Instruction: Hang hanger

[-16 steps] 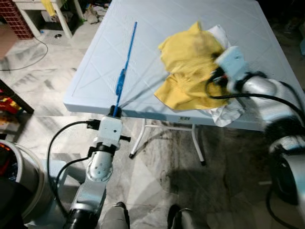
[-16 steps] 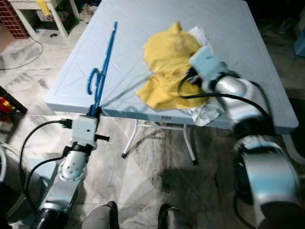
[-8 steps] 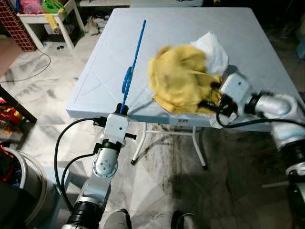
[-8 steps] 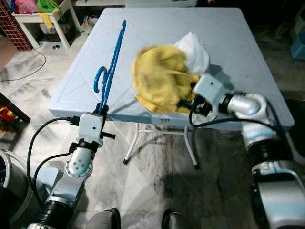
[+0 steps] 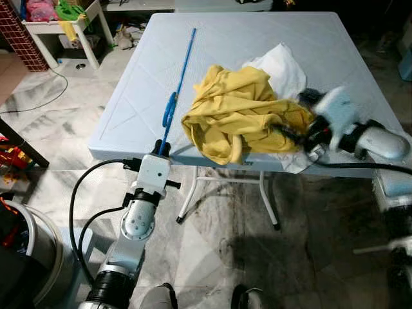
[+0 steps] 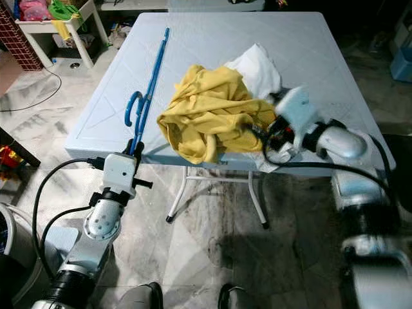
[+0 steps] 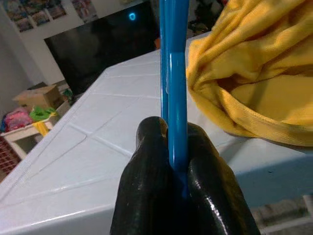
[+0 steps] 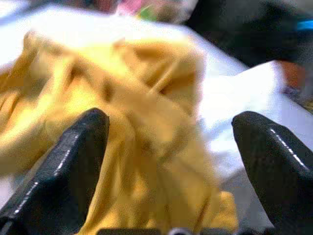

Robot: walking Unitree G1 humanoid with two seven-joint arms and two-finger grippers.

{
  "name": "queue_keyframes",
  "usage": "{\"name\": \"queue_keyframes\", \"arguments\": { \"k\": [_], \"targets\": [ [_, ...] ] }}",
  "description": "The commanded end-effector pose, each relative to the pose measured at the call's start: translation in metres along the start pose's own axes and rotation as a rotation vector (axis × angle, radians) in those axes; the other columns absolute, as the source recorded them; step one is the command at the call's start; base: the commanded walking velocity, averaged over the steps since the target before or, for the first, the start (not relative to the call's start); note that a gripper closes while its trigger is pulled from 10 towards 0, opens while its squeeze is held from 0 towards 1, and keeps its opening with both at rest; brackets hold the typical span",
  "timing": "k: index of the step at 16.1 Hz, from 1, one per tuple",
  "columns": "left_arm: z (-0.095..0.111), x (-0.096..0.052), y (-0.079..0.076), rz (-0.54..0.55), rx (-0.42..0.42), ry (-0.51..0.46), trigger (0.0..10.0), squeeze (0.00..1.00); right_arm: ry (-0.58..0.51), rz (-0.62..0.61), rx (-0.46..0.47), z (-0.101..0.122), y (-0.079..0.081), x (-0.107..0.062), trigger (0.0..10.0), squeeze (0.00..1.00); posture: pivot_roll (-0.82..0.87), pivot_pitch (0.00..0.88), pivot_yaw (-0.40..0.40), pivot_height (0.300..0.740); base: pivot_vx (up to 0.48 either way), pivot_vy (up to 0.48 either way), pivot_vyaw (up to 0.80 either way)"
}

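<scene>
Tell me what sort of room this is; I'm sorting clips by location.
Probably a lived-in home room: a folding plastic table on marble floor, laundry like the yellow garment beside a blue hanger, and a cluttered side table.

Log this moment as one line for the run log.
left gripper: shut on blue hanger at table edge | right gripper: open, facing yellow cloth | white cloth: under yellow
</scene>
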State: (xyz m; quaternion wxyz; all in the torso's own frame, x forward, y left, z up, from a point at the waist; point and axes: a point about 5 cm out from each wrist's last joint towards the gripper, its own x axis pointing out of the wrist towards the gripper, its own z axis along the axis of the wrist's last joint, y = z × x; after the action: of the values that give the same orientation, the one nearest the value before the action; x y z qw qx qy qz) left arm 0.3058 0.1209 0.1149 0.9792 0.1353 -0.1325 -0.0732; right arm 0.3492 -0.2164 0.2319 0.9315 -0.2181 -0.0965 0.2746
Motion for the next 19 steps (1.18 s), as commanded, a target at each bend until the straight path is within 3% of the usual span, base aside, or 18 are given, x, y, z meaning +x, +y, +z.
{"name": "queue_keyframes", "arguments": {
  "k": [1,3,4,5,8,15,19],
  "targets": [
    [0.001,-0.001,-0.001,-0.016,-0.001,-0.002,10.0,0.0,-0.057,-0.125,0.089,0.001,-0.002,-0.009,10.0,1.0,-0.08,0.132,0.049,0.74,0.0,0.0,0.0],
    [0.0,0.0,-0.003,-0.006,-0.015,0.02,10.0,0.0,-0.083,-0.306,0.275,-0.018,0.014,-0.023,10.0,1.0,-0.1,0.137,0.055,0.74,0.0,0.0,0.0],
    [-0.001,0.0,-0.007,-0.015,-0.024,0.028,10.0,0.0,-0.078,-0.401,0.385,-0.033,0.029,-0.031,10.0,0.55,-0.1,0.137,0.061,0.74,0.0,0.0,0.0],
    [-0.002,0.0,-0.008,-0.02,-0.029,0.032,10.0,0.0,-0.066,-0.443,0.425,-0.041,0.037,-0.036,10.0,0.01,-0.11,0.136,0.065,0.74,0.0,0.0,0.0],
    [0.0,0.008,-0.009,-0.039,-0.034,0.036,10.0,0.0,-0.015,-0.58,0.573,-0.06,0.064,-0.047,10.0,0.0,-0.13,0.127,0.082,0.74,0.0,0.0,0.0],
    [0.003,0.014,-0.014,-0.053,-0.047,0.036,10.0,0.0,0.005,-0.635,0.616,-0.061,0.068,-0.048,10.0,0.0,-0.12,0.102,0.088,0.74,0.0,0.0,-0.47],
    [0.003,0.015,-0.015,-0.05,-0.055,0.039,10.0,0.0,0.016,-0.638,0.626,-0.062,0.069,-0.047,10.0,0.0,-0.12,0.09,0.082,0.74,-0.128,0.0,0.0]
  ]
}}
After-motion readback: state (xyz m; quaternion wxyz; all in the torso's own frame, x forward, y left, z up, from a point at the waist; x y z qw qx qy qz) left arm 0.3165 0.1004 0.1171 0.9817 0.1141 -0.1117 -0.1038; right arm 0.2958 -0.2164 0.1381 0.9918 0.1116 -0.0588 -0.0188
